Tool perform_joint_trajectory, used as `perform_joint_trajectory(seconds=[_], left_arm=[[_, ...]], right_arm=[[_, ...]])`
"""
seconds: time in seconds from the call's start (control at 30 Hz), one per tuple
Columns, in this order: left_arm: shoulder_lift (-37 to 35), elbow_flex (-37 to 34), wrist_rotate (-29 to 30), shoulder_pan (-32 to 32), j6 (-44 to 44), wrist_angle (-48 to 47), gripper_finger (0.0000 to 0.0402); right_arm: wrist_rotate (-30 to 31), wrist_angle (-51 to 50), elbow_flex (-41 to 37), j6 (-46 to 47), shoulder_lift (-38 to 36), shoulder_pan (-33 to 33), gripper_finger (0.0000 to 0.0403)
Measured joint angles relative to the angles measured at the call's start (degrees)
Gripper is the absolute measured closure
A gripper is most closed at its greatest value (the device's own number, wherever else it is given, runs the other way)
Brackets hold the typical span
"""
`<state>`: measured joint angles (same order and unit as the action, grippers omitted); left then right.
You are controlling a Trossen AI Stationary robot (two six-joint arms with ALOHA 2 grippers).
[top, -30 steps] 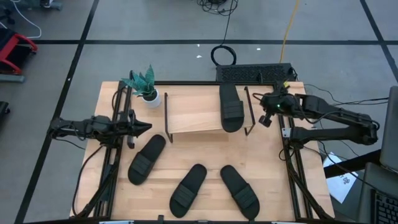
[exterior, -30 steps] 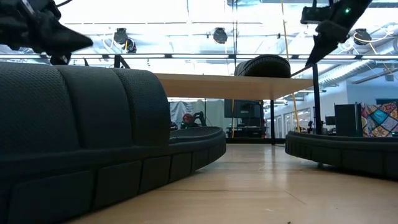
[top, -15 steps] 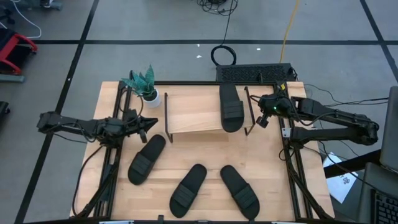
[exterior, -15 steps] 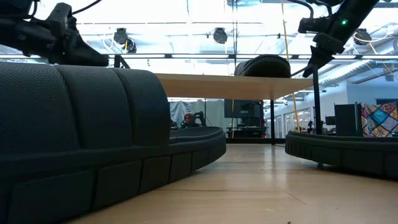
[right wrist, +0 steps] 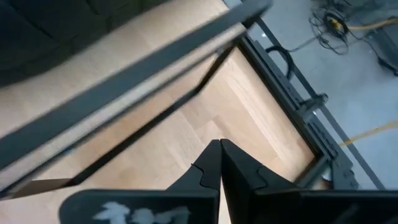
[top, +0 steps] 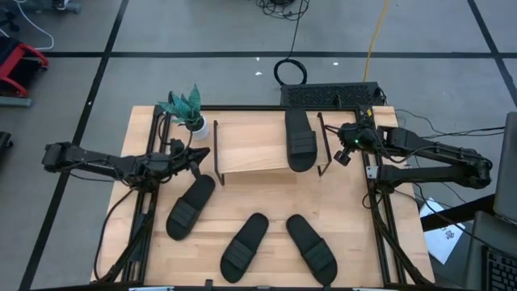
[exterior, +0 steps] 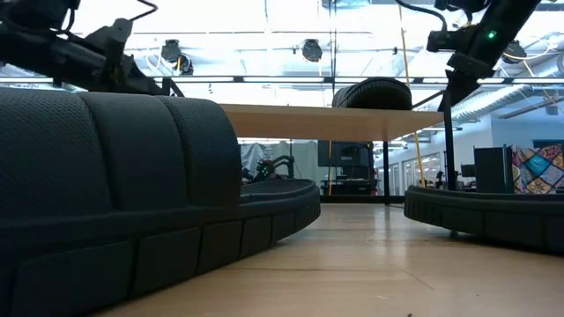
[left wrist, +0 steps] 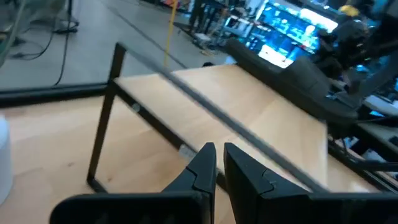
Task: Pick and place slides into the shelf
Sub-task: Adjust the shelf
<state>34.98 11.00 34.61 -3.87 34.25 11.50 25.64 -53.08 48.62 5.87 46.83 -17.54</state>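
On the tabletop's left side, the left gripper [top: 192, 162] hovers empty, jaws nearly pressed together, just beside the shelf [top: 250, 147]. One slide [top: 300, 139] already lies on the shelf's right half. Three slides [top: 191, 206] [top: 245, 242] [top: 311, 246] remain on the table in front. Far right, the right gripper [top: 342, 150] waits, jaws closed.

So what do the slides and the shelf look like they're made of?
The slides look like matte black rubber or foam: in the low view the nearest one shows a fine moulded texture and ribbed sole edge. The shelf has a pale board with visible wood grain on thin black legs, probably metal wire.
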Motion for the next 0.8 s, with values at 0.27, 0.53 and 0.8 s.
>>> perform_joint_trajectory(seconds=[0.27, 0.53, 0.8], left_arm=[[3.94, 0.0, -1.74, 1.35, 3.5, 0.7, 0.0371], [7.36, 0.0, -6.09, 2.39, 5.31, 1.22, 0.0371], [7.82, 2.04, -8.02, 3.51, 5.31, 1.99, 0.0371]], right_arm=[[-0.33, -0.77, 0.0, 0.99, 0.0, 0.0, 0.0403], [-6.35, 1.53, -2.47, -0.08, -0.02, 0.02, 0.0403], [-10.99, 4.62, -3.78, -0.34, 0.0, 0.69, 0.0403]])
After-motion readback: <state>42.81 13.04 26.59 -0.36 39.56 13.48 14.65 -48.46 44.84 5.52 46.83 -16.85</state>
